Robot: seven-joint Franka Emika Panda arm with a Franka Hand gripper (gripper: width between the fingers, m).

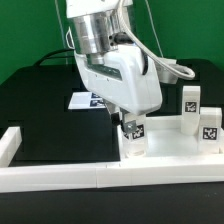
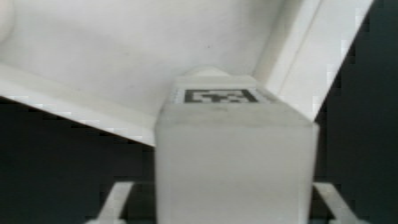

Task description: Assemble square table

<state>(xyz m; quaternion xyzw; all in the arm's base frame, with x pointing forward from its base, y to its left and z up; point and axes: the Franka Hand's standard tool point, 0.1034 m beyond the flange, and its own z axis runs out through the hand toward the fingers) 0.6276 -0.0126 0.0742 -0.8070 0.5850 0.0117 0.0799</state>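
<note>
The white tabletop of the square table lies by the front bar, on the exterior view's right. Two white tagged legs stand upright on its far and right corners. My gripper is shut on a third leg, held upright at the tabletop's left corner; whether it sits in the socket I cannot tell. In the wrist view this leg fills the middle with its tag facing the camera. My gripper has a finger on either side of it. The tabletop's rim lies beyond.
The marker board lies on the black table behind the arm. A long white bar runs along the front edge, and a shorter one turns up the exterior view's left side.
</note>
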